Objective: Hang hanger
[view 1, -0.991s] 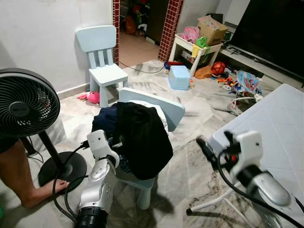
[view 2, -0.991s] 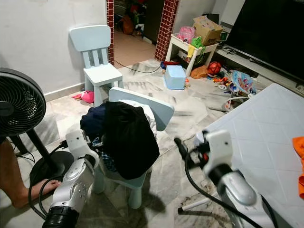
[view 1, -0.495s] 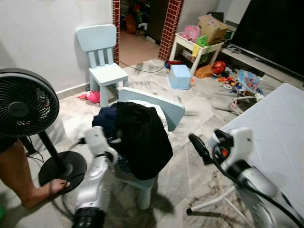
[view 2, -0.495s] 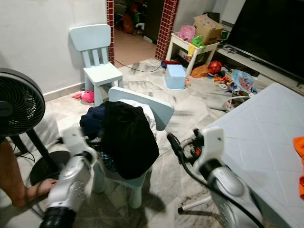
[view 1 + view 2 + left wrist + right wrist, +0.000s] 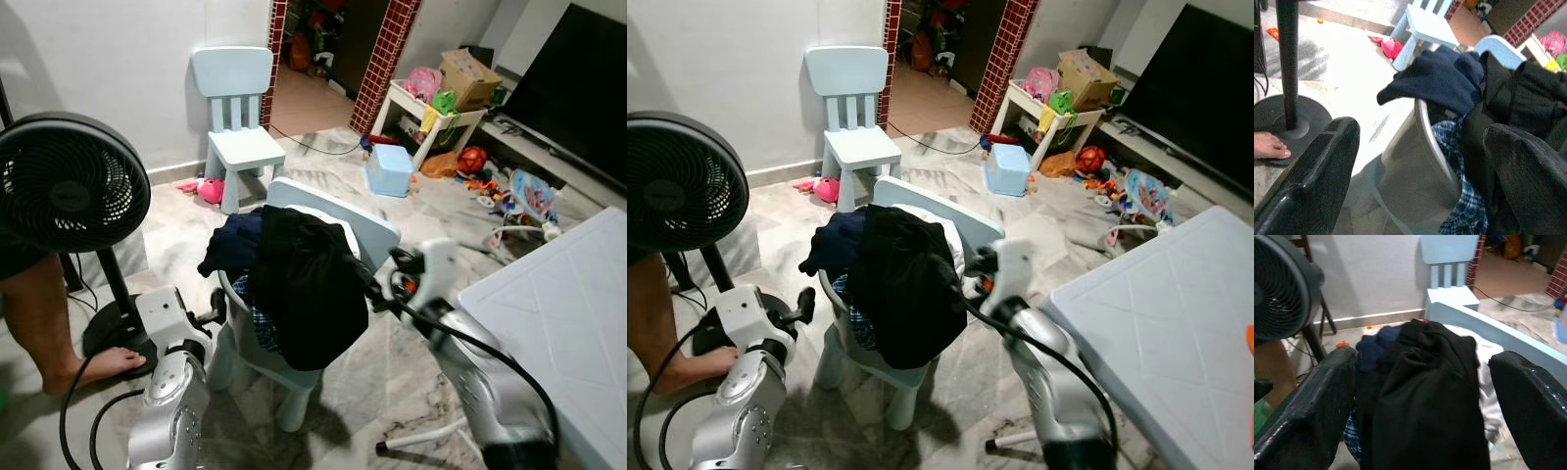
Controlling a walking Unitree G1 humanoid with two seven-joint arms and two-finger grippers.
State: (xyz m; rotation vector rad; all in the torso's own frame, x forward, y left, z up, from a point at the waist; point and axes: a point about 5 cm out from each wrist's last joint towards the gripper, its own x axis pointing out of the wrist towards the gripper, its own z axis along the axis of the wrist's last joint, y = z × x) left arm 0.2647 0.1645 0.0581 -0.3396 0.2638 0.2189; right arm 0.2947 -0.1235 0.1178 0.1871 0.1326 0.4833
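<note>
My right gripper has just swung in from the side, and now it is right up against the black top on the pile of clothes. A second ago it was well apart from the pile. Its two fingers are spread wide, with nothing between them, and the black top sits straight ahead of them.

My left gripper has dropped a little lower. It waits just beside the other side of the little blue chair, and its fingers are spread wide too. The dark blue cloth hangs over the rim of the pale basket on the chair in front of it. Behind it are the fan and a person's foot.

I cannot see the hanger. I think it is hidden in the clothes between my two grippers, so I am close enough to start feeling for it
</note>
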